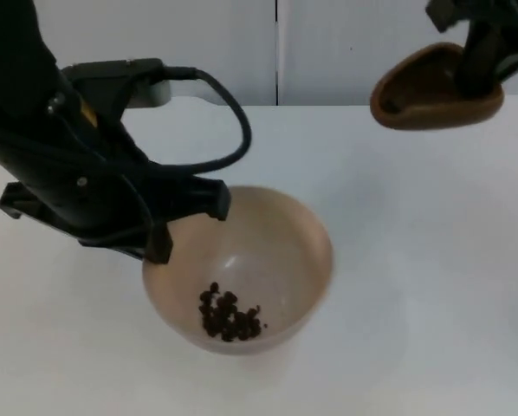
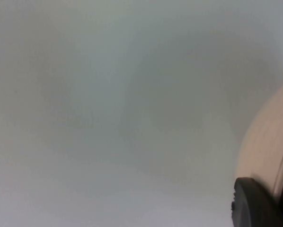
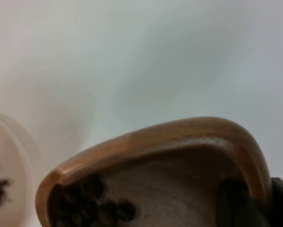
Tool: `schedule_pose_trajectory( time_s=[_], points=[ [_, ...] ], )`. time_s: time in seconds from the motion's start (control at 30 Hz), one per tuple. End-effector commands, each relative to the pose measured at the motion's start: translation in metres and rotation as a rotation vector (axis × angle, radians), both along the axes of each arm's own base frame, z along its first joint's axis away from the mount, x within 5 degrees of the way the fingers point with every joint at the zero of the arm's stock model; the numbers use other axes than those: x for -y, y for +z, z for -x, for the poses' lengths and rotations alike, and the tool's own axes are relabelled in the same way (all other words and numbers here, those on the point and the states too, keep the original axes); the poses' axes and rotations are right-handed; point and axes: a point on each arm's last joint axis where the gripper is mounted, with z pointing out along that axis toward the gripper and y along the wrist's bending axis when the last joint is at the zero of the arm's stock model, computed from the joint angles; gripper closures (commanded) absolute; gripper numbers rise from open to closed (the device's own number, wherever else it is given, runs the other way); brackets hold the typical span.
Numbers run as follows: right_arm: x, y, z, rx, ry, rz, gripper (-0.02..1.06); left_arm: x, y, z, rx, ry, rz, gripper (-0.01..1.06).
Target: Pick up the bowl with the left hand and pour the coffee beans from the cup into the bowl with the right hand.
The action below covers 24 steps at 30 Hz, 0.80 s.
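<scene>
The left hand (image 1: 159, 227) is clamped on the near-left rim of the bowl (image 1: 268, 251), one finger inside the wall and one outside; the left wrist view shows a fingertip (image 2: 255, 203) against the pale bowl wall. The bowl appears raised just above the white bench (image 1: 432, 260), tilted slightly, though whether its base is fully clear of the surface cannot be confirmed. A small cluster of coffee beans (image 1: 229, 314) lies at the bottom of the bowl. The right hand (image 1: 482, 61) grips the rim of the brown cup (image 1: 432, 87), which hangs well apart from the bowl, up near the grey partition wall (image 1: 328, 43), with its mouth tipped toward the bowl side. The right wrist view shows further beans (image 3: 89, 203) resting inside the cup against its lower lip, with the bowl edge beside it. Judgement: the pouring is over and both vessels are being set down, though beans are present in both vessels. The next move calls for lowering the cup to the bench, apart from the bowl, and letting go, while the left hand sets the bowl down.
</scene>
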Motion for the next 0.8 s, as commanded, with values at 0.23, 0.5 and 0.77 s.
schedule_pose_trajectory(
  time_s=[0.23,0.5,0.77],
  points=[
    [0.030,-0.048,0.000,0.004,-0.121,-0.044,1.04,-0.024,-0.021,-0.019,-0.038,0.065,-0.036,1.05],
    [0.044,-0.087,0.008,0.004,-0.183,-0.064,1.04,-0.022,-0.051,-0.024,-0.093,0.069,-0.066,1.05],
    [0.042,-0.124,0.001,-0.080,-0.199,-0.033,1.04,-0.022,-0.062,-0.025,-0.108,0.067,-0.078,1.05]
  ],
)
